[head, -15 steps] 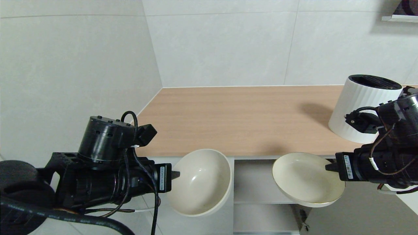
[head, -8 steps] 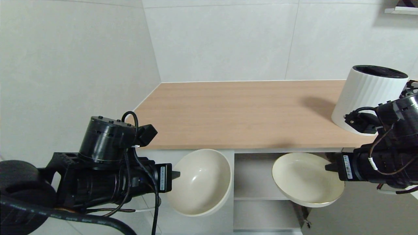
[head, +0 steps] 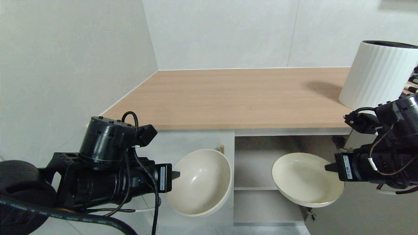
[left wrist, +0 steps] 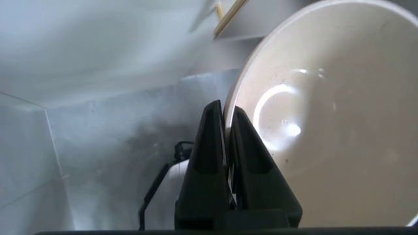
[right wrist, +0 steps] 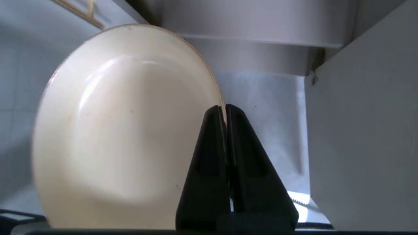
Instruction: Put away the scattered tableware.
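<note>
Staying gripped, bowl [head: 199, 182] and plate [head: 307, 179] unmoved, view shifted, cabinet [head: 251, 169] more exposed.

Head cam: down over counter [head: 235, 94]; wrist cams close on bowl [left wrist: 326, 117], plate [right wrist: 124, 124] (shared).

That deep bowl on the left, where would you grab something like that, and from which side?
Take the bowl by its thin rim, from the robot's left, as the left gripper does now, with one finger inside and one outside. The body is too wide and rounded to span, and the rim's edge faces that side.
</note>
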